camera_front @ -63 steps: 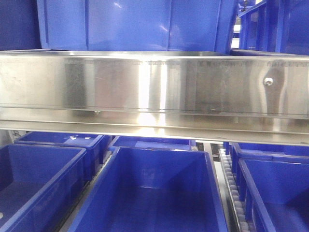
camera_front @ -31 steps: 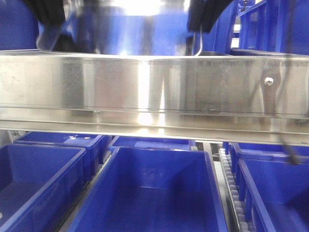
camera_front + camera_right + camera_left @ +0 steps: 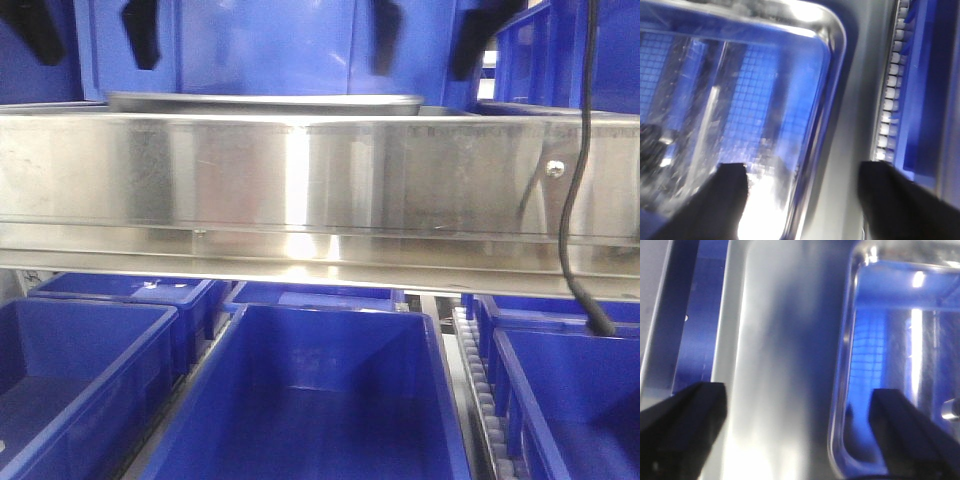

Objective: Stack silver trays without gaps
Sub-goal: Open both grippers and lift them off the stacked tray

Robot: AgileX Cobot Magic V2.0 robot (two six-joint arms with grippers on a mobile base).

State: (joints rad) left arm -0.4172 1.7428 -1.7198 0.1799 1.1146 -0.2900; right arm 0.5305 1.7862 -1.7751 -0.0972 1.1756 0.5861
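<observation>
You have no readable writing, brand or label in any view; the only marks are a fine row of stamped or scale-like ticks along the top edge of the rail, too small to read.

In the front view, the tray lies flat just behind the rail's top edge, only its rim showing, with a blue bin standing behind it. Four dark fingertips hang above the tray, none touching it. The left gripper sits over the tray's left end, the right gripper over its right end; each pair of fingers is spread wide with nothing between them.

From the left wrist, your left gripper is spread, and the tray lies below with its rounded corner and rim just inside the right-hand finger; the other finger is over bare steel surface beside the tray.

From the right wrist, your right gripper is also spread. The tray rim passes between the fingers, one finger over the tray's floor, the other outside it, near a roller strip. Below the rail, more bins sit open.
</observation>
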